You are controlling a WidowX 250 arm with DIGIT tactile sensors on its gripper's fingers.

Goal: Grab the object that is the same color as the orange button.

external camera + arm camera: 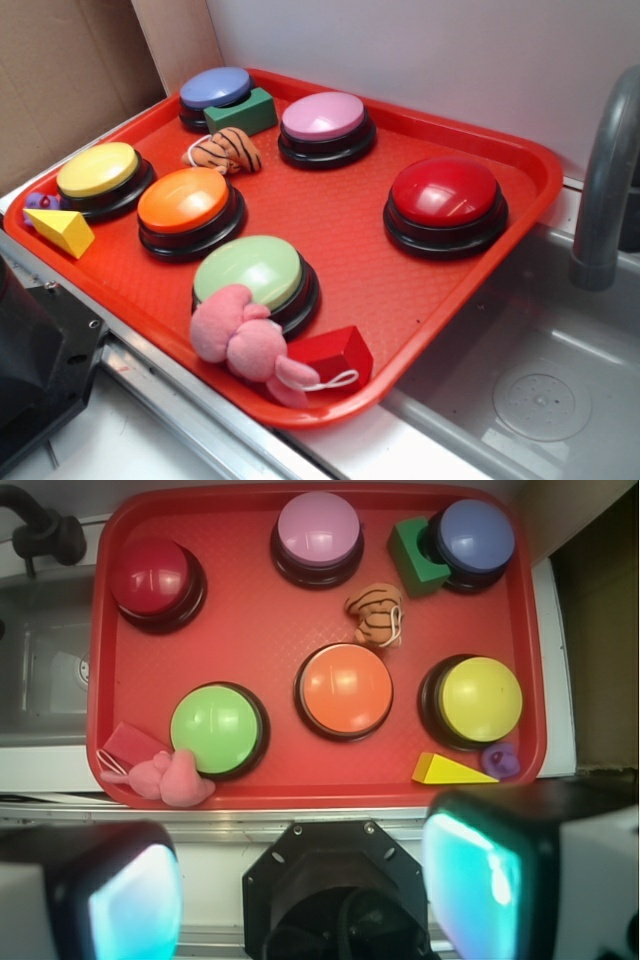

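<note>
The small orange plush tiger with black stripes [376, 613] lies on its side on the red plastic tray [250, 630], just beyond the large dome button with the glossy orange top and black base [344, 689], between that button, the pink-topped button [318, 532] and the green block [414, 557] that leans against the blue-topped button [472, 538]. In the wrist view the tiger sits far up the frame, well apart from the gripper [300, 885], whose two pale, glowing fingers [135, 900] stand wide apart at the bottom edge, over the metal rim outside the tray, holding nothing.

The tiger's face is hard to make out; a thin white cord loops beside it. The gripper fingers are blurred and cut off by the frame edge. In the exterior view the arm shows only as a dark shape at the lower left corner. A small purple thing [499, 759] next to the yellow wedge [448, 770] is too small to identify. The pink plush toy [240, 338] partly covers the green-topped button [255, 275] and touches the red block [332, 354]. No writing or labels can be read anywhere.
</note>
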